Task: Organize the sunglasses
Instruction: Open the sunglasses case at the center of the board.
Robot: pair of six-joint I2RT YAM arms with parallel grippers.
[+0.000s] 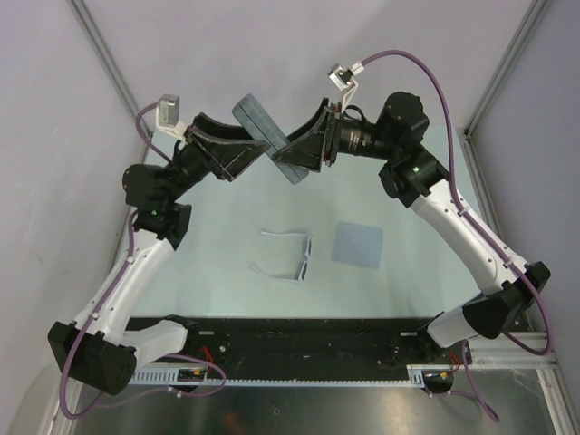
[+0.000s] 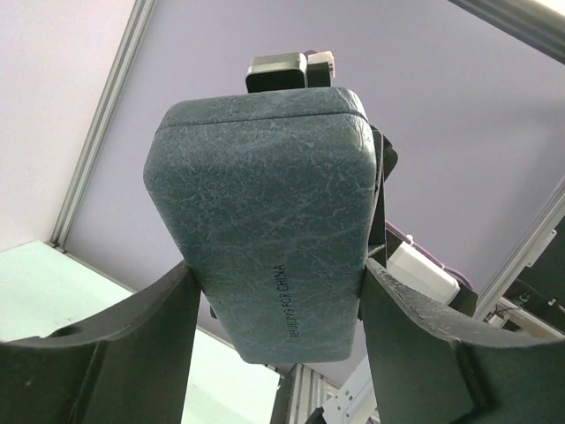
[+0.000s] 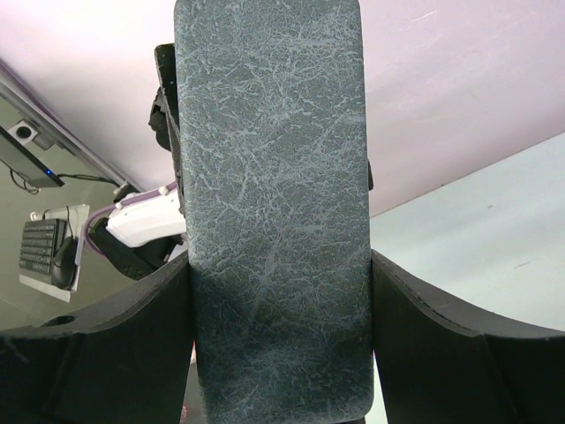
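The sunglasses point(image 1: 288, 258), white-framed with dark lenses, lie unfolded on the table in front of the arms, and no gripper touches them. The grey textured case point(image 1: 262, 124) hangs in the air at the back, closed, held from both broad faces. My left gripper point(image 1: 252, 143) point(image 2: 278, 283) is shut on the case from the left point(image 2: 265, 221), its fingers pressing both long sides. My right gripper point(image 1: 297, 152) point(image 3: 281, 274) is shut on the case from the right point(image 3: 274, 203) in the same way.
A flat grey-blue square cloth point(image 1: 357, 244) lies on the table right of the sunglasses. Aluminium frame posts point(image 1: 104, 63) and pale walls close in the left, right and back sides. The arm bases sit on a black strip point(image 1: 299, 349) at the near edge.
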